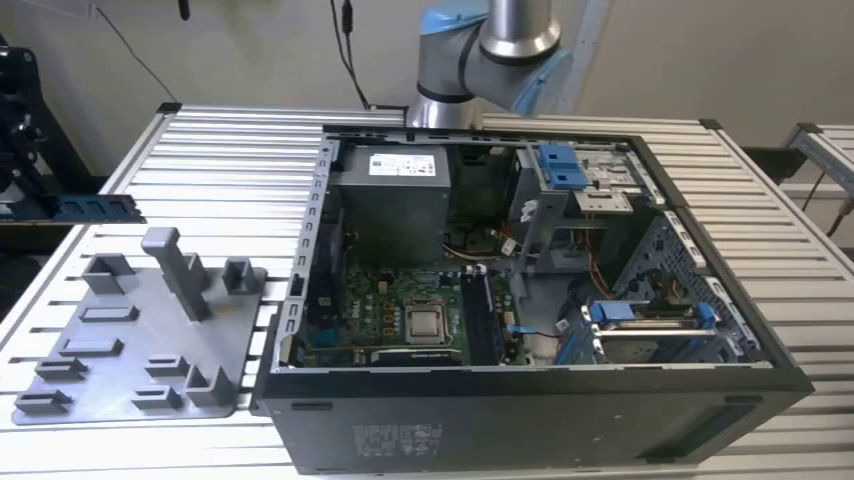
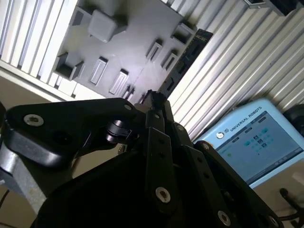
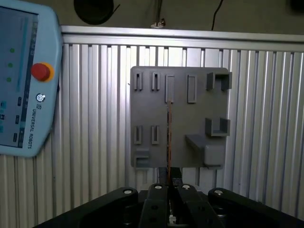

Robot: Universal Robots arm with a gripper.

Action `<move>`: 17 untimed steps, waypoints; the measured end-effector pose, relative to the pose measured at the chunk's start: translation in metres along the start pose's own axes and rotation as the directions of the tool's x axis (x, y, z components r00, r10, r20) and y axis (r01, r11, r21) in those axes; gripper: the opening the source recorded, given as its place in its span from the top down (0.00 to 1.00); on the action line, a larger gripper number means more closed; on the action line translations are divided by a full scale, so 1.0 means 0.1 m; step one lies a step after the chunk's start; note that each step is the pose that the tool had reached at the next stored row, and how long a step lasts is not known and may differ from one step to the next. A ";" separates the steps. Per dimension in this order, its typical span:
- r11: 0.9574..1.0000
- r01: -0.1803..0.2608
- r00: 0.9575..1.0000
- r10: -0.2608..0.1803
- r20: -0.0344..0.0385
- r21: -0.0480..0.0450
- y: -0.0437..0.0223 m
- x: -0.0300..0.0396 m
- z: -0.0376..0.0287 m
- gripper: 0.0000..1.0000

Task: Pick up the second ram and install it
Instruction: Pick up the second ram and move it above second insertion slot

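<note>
End of second ram (image 2: 187,59) (behind tool (image 2: 153,99))

- The gripper (image 2: 154,97), holding the thin dark second ram (image 2: 187,57), faces a grey plastic tray (image 2: 137,28) with blocks (image 2: 102,23) sticking up.
- The ribbed metal tabletop (image 2: 228,71) around it holds a teach pendant.

Slatted table (image 1: 227,140): computer case (image 1: 534,410), fixture tray (image 1: 127,330), perhaps pendant (image 3: 23,85).

The exterior view looks down at the case (image 1: 534,425); all views share the tray (image 3: 183,118).
</note>
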State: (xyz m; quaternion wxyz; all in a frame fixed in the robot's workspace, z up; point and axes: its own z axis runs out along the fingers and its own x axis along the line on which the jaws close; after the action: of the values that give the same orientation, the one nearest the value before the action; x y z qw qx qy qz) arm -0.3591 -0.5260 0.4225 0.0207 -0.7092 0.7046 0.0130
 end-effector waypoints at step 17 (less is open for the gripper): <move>1.000 0.000 1.000 0.000 0.000 0.000 -0.238 0.001 0.002 0.86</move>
State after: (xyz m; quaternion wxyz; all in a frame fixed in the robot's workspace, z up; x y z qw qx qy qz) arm -0.3353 -0.5260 0.4225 0.0207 -0.7092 0.7046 0.0130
